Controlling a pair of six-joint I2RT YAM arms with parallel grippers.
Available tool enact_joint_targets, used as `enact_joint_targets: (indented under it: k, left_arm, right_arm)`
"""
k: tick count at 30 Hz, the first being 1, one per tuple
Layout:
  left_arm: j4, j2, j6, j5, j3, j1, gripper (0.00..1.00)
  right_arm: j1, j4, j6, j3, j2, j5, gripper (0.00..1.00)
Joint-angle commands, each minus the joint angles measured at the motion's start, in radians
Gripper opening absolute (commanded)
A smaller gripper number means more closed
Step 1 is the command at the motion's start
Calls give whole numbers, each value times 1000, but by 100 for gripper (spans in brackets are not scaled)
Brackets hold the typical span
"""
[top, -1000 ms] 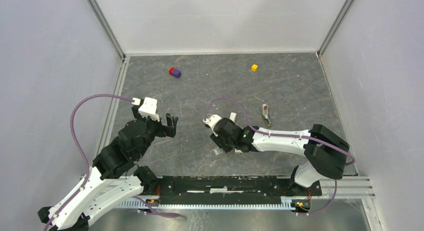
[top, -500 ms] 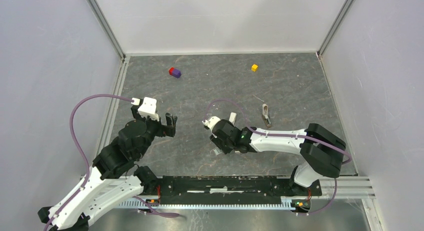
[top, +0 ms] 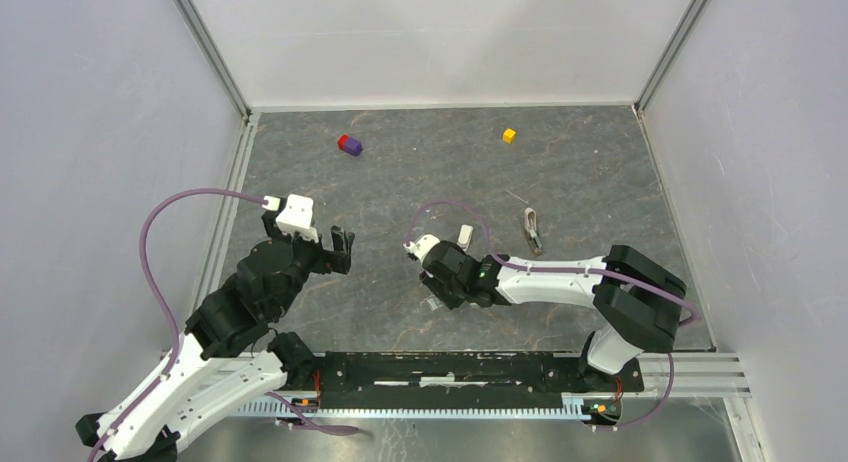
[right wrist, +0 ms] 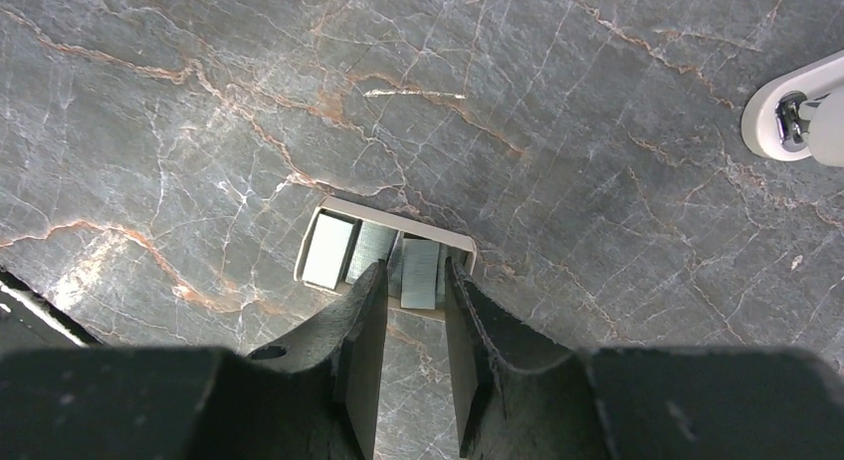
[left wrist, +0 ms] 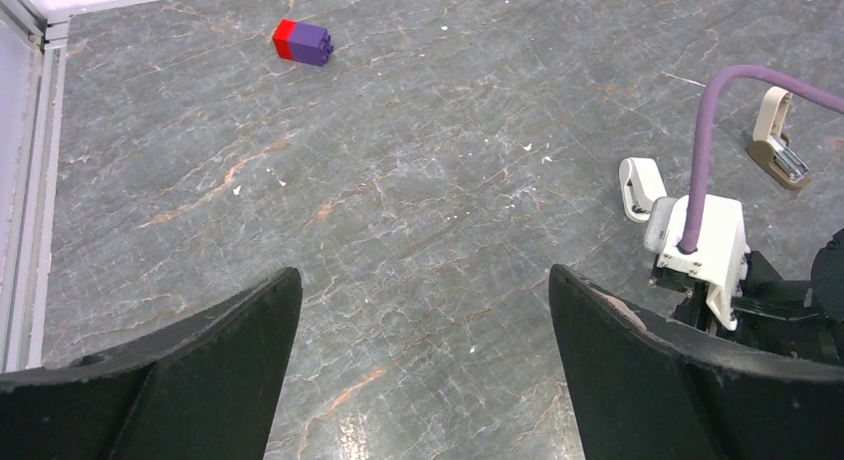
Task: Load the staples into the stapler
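Looking down, only the right wrist view shows staples [right wrist: 328, 249] in a tray [right wrist: 398, 209], right claw [right wrist: 410, 273] straddling 1 strip, grip unclear; stapler [right wrist: 786, 107] at 2 o'clock. Left claw [left wrist: 423, 276] gapes over grey veined table [top: 600, 172], white walls [top: 440, 42].

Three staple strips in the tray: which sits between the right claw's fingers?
The rightmost strip in the right wrist view, inside the right claw's gap; the middle strip and left strip lie further left.

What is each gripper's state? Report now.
Left gripper: open, empty.
Right gripper: fingers astride staples; grip cannot be told.
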Motion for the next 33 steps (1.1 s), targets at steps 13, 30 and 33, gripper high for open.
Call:
enact_joint_targets:
  k: [13, 30, 33]
  left_arm:
    - [17, -11, 42, -23, -2, 0, 100]
    - [17, -13, 42, -25, -3, 1, 100]
    - [17, -16, 41, -25, -4, 1, 100]
  right_arm:
    - [7, 39, 4, 23, 5, 26, 26]
    - [8, 55, -52, 39, -47, 22, 24]
    - [2, 47, -69, 39, -72, 57, 24]
